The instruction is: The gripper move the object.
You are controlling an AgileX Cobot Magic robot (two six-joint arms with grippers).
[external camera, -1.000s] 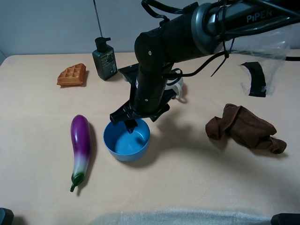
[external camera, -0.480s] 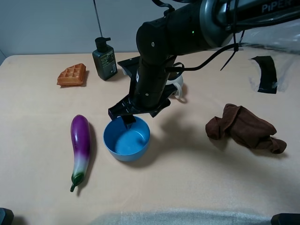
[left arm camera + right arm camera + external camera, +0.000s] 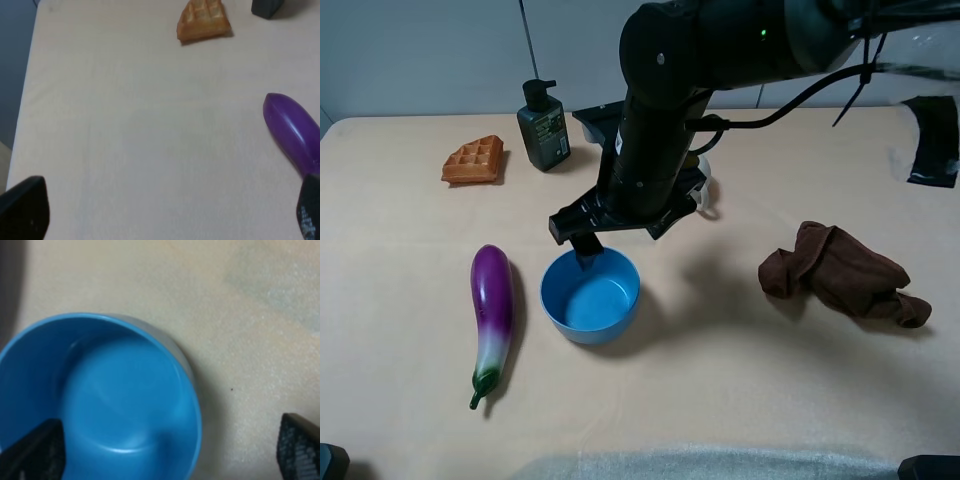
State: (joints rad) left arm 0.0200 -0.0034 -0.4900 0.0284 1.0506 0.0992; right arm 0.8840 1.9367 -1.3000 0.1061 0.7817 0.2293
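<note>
While right jaws gape, blue bowl rim sits between.

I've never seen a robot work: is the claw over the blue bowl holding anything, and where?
Nothing is held. The right tool is open above the blue bowl, fingers straddling its rim.

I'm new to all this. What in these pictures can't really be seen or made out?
White vessel: exterior high view, the black arm hides all but a handle.
Bottle label: exterior high view, too small to read.
Eggplant: left wrist view, cut off by the frame edge.
Blue bowl: right wrist view, partly cut off by the frame edge.
</note>
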